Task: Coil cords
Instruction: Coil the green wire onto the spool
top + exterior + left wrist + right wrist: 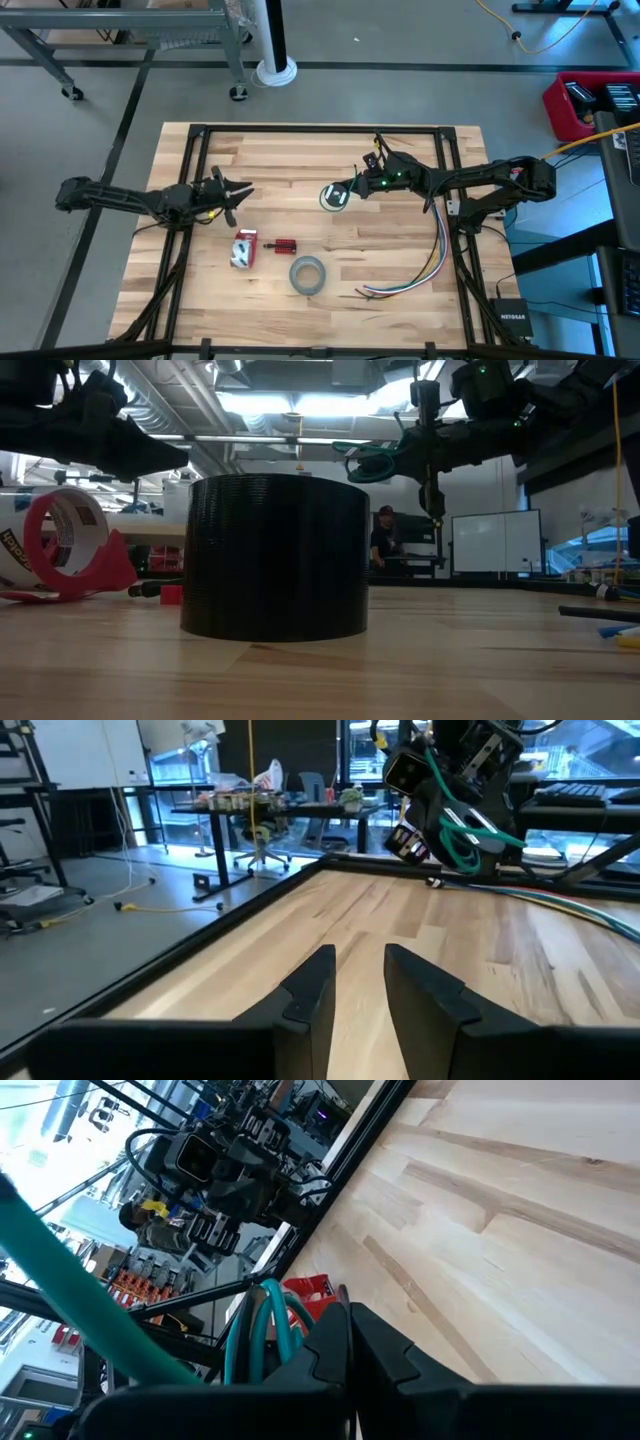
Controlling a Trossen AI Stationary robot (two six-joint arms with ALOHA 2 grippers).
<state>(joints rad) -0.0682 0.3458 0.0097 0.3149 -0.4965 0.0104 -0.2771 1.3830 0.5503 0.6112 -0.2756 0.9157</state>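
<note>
Your right gripper [352, 187], fingers pinched on the green cord [262, 1330], hangs over the table's middle with the coil [336, 197] at its tip, while the left gripper [240, 193], fingers apart and empty, waits well left.

Right gripper [352, 187]: I see it mid-table, touching coiled cord [335, 197].
Left gripper [243, 192]: left side, empty.
Tape roll [307, 275]: near front edge.
</note>
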